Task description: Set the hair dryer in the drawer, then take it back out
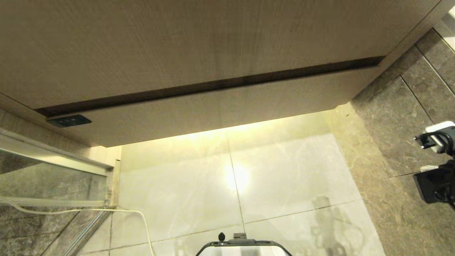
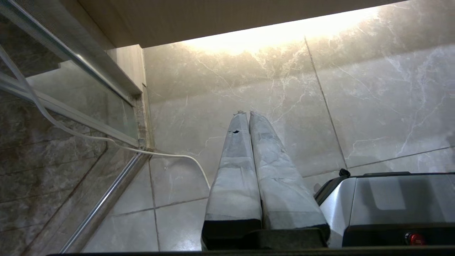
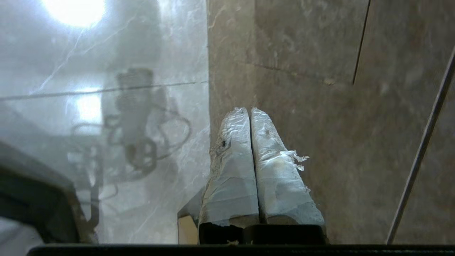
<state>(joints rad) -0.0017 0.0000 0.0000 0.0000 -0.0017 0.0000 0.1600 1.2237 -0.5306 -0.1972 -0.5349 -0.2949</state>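
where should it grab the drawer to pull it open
The drawer front is plain, with no handle. The only purchase looks like its top edge, along the dark gap under the taller panel. Probably come from the front and hook into that gap near the middle, then pull straight out.

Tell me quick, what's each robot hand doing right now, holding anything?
Left hand: closed, empty, pointing at the pale floor tiles.
Right hand: closed, empty, over the brown wall tiles.
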